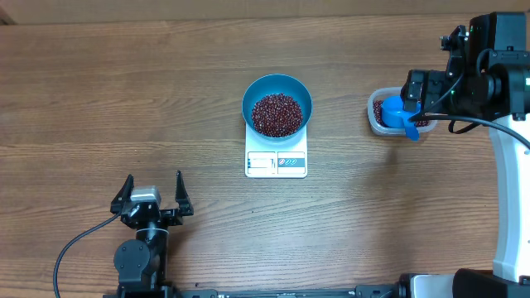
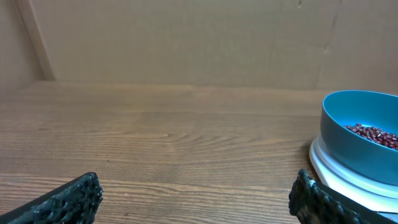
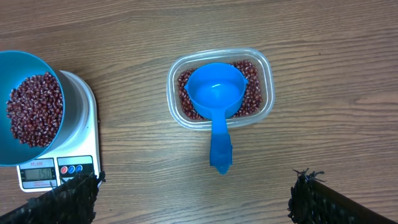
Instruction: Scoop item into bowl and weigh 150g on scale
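Observation:
The bright blue bowl (image 1: 255, 93) stands on the white scale (image 1: 276, 164) at mid-table, holding a heap of dark red-brown beans (image 1: 277, 114). In the right wrist view the bowl (image 3: 31, 62), its beans (image 3: 34, 109) and the scale (image 3: 84, 124) sit at the left. My right gripper (image 3: 199, 186) hangs open high above the table, near the tub, holding nothing; overhead it (image 1: 416, 89) shows at the right. My left gripper (image 1: 153, 184) rests open and empty near the front edge, left of the scale. From the left wrist, its gripper (image 2: 196, 190) faces bare wood, with the bowl (image 2: 354, 130) to the right.
A clear plastic tub (image 3: 266, 81) with more beans (image 3: 252, 93) stands right of the scale. An empty blue scoop (image 3: 214, 93) lies in it, its handle poking over the near rim. Overhead, the tub (image 1: 373, 112) lies partly under my right arm. A cardboard wall backs the table.

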Available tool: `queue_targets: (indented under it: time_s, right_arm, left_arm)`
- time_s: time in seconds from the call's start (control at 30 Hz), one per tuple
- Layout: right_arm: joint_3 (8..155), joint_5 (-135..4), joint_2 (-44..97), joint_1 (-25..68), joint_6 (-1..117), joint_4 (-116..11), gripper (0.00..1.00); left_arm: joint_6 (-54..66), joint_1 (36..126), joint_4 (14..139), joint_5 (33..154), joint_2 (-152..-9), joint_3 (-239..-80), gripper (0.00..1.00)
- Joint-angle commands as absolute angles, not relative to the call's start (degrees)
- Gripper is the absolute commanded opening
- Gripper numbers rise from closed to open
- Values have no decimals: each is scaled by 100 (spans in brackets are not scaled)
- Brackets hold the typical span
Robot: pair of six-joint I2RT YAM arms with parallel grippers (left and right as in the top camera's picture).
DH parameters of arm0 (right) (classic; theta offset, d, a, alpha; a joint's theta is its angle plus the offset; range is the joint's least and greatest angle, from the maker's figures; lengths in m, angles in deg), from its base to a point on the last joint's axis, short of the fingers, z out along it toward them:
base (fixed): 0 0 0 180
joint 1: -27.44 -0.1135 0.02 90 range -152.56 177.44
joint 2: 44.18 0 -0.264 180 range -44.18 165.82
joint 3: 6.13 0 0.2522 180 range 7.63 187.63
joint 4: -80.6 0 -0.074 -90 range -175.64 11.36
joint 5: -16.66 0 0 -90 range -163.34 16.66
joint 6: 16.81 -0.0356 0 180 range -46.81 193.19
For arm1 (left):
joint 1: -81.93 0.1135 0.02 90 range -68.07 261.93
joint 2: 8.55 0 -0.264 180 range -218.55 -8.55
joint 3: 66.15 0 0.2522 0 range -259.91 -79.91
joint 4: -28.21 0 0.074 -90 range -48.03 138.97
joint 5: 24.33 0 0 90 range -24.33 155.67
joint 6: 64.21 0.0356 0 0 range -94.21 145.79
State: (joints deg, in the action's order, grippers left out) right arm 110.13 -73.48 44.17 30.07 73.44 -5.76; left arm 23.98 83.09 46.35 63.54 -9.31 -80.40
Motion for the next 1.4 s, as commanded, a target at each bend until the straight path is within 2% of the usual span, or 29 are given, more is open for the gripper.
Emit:
queue_targets:
  time_s: [0.0, 0.47, 0.6, 0.93, 1.37]
  right_arm:
    - [11116, -7304, 4380, 3040, 7366, -596, 100]
    - [11114, -7387, 4380, 3040, 7373, -604, 100]
    - [10948, -7381, 4378, 3040, 7371, -1164, 100]
    - [9212, -6714, 3976, 3001, 7366, -4115, 100]
    - [4782, -6072, 1816, 3001, 7323, -9225, 100]
  left_arm:
    - [2280, 8340, 4635, 6406, -882, -8021, 100]
    - [2280, 8340, 4635, 6406, -882, -8021, 99]
    - [2280, 8340, 4635, 6406, -882, -8021, 100]
    - [2280, 8340, 4635, 6406, -882, -8021, 100]
    - [2280, 8340, 4635, 6406, -882, -8021, 99]
